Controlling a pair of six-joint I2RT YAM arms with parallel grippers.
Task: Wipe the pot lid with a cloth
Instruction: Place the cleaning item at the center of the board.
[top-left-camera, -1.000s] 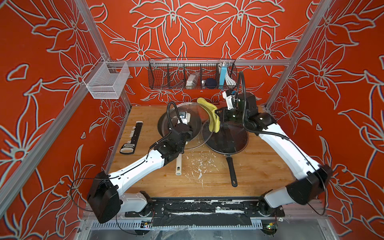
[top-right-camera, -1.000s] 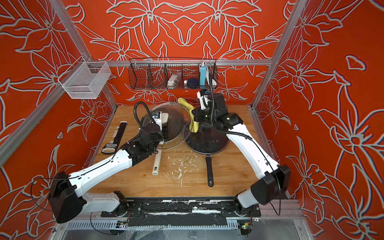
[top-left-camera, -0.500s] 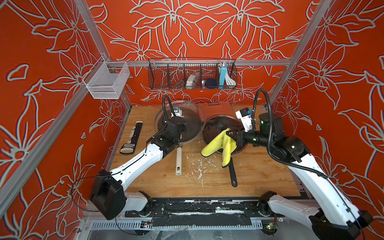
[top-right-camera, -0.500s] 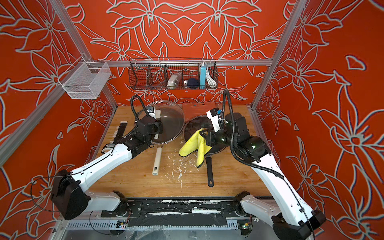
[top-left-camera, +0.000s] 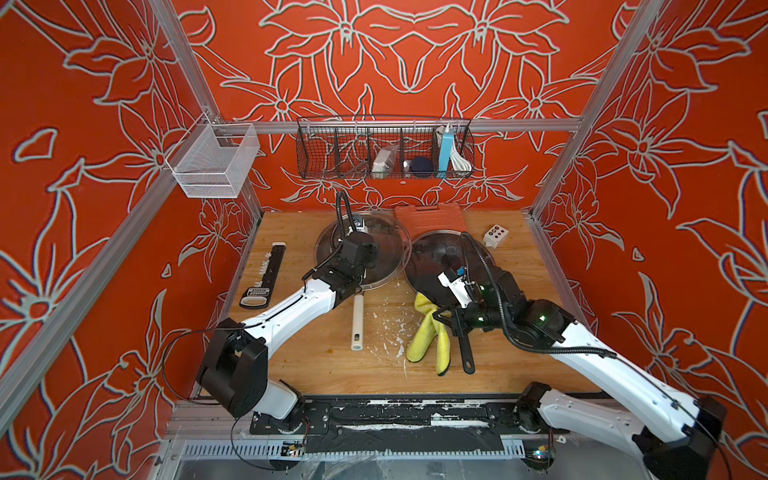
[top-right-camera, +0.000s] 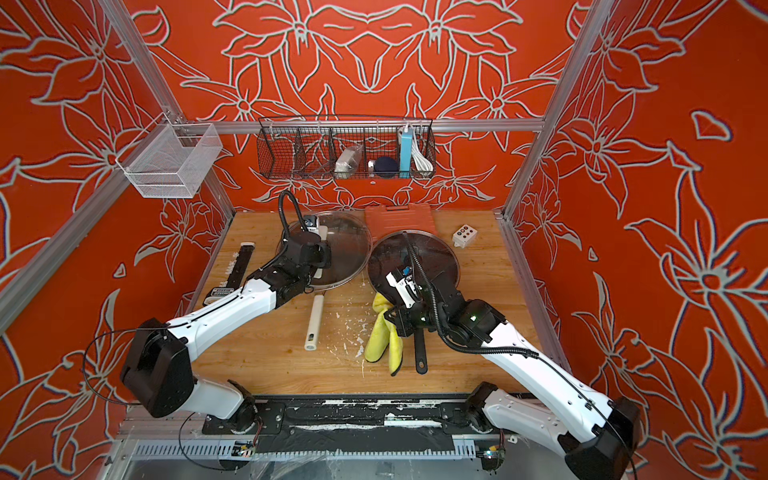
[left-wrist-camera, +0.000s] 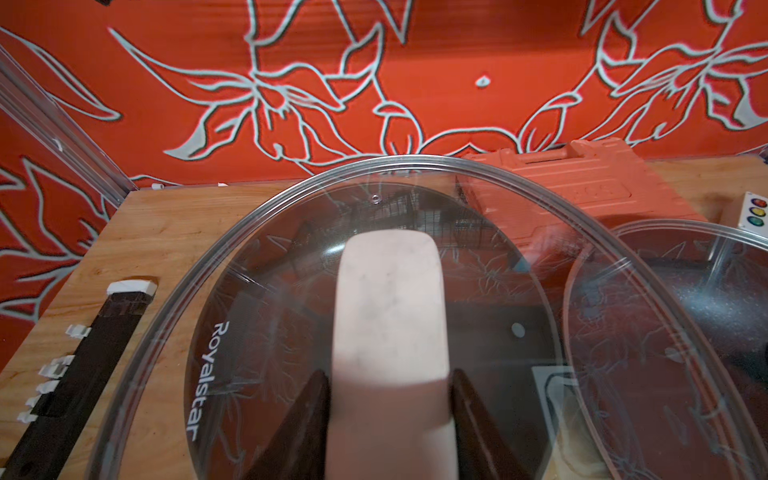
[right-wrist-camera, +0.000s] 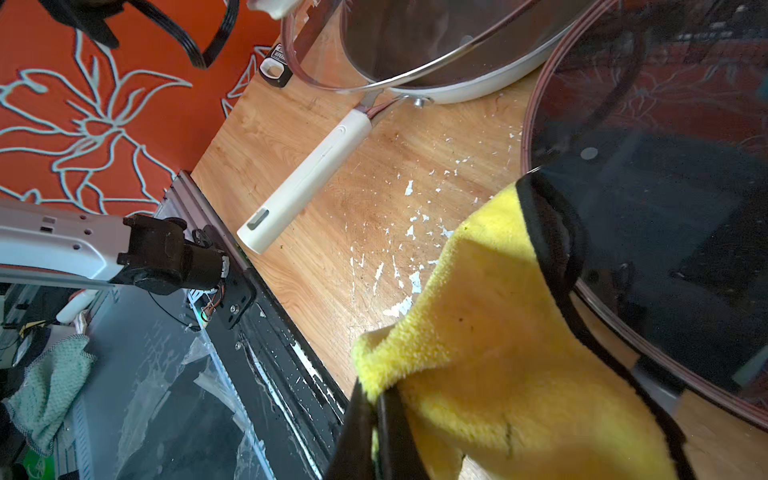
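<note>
Toward the front of the wooden worktop (top-left-camera: 316, 361), the fluffy yellow microfibre cloth (top-left-camera: 428, 332), black-edged, is seen hanging in a narrow bunch just beside the black pan handle (top-left-camera: 466, 357). Its long axis is noted as back-to-front: the pinched end lies toward the pans and two loose tails point at the front edge. Whether the tails touch the wood cannot be told. The right tool (right-wrist-camera: 374, 419) is closed tight on one fold near the hem.

Well apart, toward the back left, the clear glass pot lid (top-left-camera: 386, 249) appears raised over the white pan (right-wrist-camera: 478, 83). The left tool (left-wrist-camera: 388, 378) is clamped on its cream handle (left-wrist-camera: 390, 299). A second glass lid (top-left-camera: 428, 253) lies on the black pan, with the two rims close together.

Risks judged:
- The cloth may slip from so small a pinch.
- Little wiping face is offered by the bunched strip.
- The pan handle may be snagged by the tails.
- Under pressure the lid may be twisted in its grip or knocked against its neighbour.
</note>
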